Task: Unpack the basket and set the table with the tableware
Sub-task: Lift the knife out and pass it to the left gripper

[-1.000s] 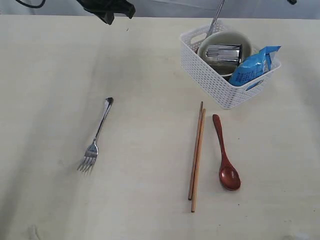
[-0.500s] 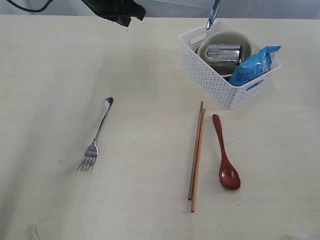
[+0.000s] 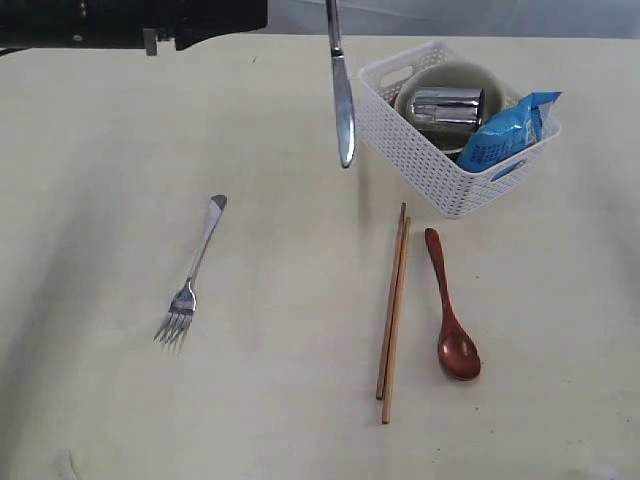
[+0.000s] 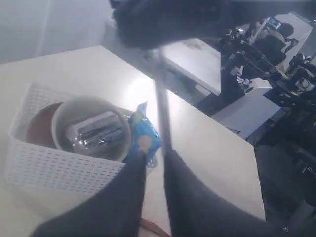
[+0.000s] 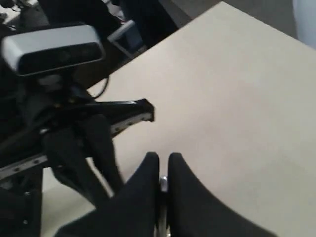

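fork [image 3: 195, 265] lies on surface [image 3: 100, 150], left | left hand [image 4: 154, 157] slightly parted, gripping nothing | knife [image 3: 343, 100] hangs blade-down beside basket [image 3: 400, 140], pinched by right hand [image 5: 160, 160] | likely stiff, slick, light steel: grip handle, not blade

The table [image 3: 280, 300] bears a fork [image 3: 195, 268], chopsticks [image 3: 393, 312], spoon [image 3: 452, 310] and basket [image 3: 420, 160].

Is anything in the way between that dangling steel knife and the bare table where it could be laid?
Nothing visible. The steel knife hangs blade down over bare pale cream tabletop; the white perforated plastic basket stands just beside it, the steel fork and wooden chopsticks farther off.
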Tool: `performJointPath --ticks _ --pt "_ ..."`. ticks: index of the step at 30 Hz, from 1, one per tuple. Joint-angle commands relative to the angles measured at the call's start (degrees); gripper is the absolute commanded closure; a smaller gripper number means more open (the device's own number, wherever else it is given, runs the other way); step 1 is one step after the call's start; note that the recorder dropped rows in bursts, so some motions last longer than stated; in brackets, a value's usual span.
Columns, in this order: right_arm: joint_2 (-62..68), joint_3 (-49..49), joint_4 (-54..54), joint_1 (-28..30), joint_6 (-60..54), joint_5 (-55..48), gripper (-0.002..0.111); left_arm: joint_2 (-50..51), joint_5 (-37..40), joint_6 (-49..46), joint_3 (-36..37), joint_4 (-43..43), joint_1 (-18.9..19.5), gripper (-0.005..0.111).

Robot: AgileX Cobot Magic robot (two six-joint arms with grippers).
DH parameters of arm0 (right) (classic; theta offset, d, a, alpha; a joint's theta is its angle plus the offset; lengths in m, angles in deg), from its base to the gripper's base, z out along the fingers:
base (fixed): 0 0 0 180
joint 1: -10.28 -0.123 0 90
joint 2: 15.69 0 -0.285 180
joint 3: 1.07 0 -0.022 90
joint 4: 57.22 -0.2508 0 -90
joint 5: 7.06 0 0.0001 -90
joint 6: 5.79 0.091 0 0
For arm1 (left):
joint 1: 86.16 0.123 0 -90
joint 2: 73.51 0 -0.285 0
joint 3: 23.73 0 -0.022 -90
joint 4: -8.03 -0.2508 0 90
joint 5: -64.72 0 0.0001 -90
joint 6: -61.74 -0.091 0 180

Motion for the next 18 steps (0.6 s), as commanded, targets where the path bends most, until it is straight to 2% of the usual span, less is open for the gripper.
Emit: performJointPath --ticks 1,3,5,7,14,18 --pt "-3.19 -5.5 -9.15 -2.35 -6.32 -0.15 0.109 -0.41 1.54 -1.02 2.31 1.57 1.52 0.046" --pt "-3.56 -7.73 -11.92 -3.91 -8.13 -0.15 0.109 -0.41 1.54 -1.72 3.32 1.57 0.66 0.024" --pt "-3.56 -8.54 -12.06 -5.23 -8.34 -0.15 0.109 -0.41 1.54 -2.53 3.58 1.57 -0.05 0.026" --pt "-3.56 -9.55 -11.95 -6.33 -8.8 0.41 0.109 -0.41 1.54 -2.79 3.58 1.57 -0.61 0.031" --pt "-3.56 -11.85 -15.17 -8.97 -11.45 2.34 0.109 -0.41 1.54 -2.91 3.58 1.57 -0.79 0.06" --pt "-3.56 -11.83 -16.98 -9.03 -11.76 3.0 0.109 -0.41 1.54 -1.66 3.58 1.57 -0.79 0.083"
